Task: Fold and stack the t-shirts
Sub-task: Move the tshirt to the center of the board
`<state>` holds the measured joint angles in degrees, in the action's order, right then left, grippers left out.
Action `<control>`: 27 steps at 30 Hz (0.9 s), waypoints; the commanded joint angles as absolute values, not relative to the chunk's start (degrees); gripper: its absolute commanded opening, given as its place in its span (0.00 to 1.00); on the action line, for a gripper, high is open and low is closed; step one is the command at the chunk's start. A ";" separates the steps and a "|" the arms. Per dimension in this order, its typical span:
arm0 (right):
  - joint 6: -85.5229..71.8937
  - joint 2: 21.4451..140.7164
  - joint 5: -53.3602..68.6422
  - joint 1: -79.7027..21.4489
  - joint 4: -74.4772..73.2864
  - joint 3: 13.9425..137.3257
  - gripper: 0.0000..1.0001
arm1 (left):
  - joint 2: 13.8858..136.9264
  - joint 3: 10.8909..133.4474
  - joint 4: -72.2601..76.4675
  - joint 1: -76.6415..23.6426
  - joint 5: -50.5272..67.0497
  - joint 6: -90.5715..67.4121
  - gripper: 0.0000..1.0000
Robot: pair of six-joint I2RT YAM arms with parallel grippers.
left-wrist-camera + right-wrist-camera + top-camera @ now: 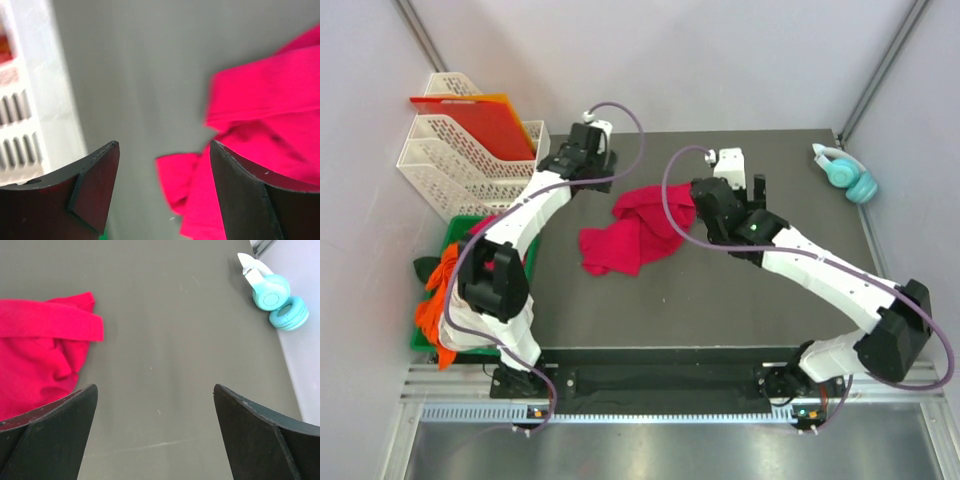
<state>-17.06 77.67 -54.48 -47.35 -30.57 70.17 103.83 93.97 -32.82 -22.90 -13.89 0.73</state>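
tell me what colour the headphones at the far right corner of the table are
The headphones are teal with some white; the right wrist view shows them best.

Crimson t-shirt (635, 232) lies crumpled on the table (720, 300), orange t-shirt (432, 300) spills over the green bin (460, 222) at left

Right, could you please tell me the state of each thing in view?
Crimson t-shirt: crumpled, unfolded, on the table.
Left claw: open, empty.
Right claw: open, empty.
Orange clothes: heaped in green bin.
Teal headphones: lying flat.
Red-orange sheet: leaning in white tray rack.
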 commanded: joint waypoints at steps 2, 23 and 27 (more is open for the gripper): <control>-13.90 82.61 -49.13 -44.12 -23.47 73.82 1.00 | 97.74 90.26 -28.21 -21.18 -13.27 -1.14 0.77; -18.46 109.59 -28.13 -29.44 -22.06 91.76 0.71 | 89.03 72.69 -26.90 -13.98 -13.71 -0.79 0.74; -19.24 110.56 -24.53 -29.44 -20.31 89.48 0.70 | 89.38 70.58 -26.02 -13.71 -13.10 -1.23 0.74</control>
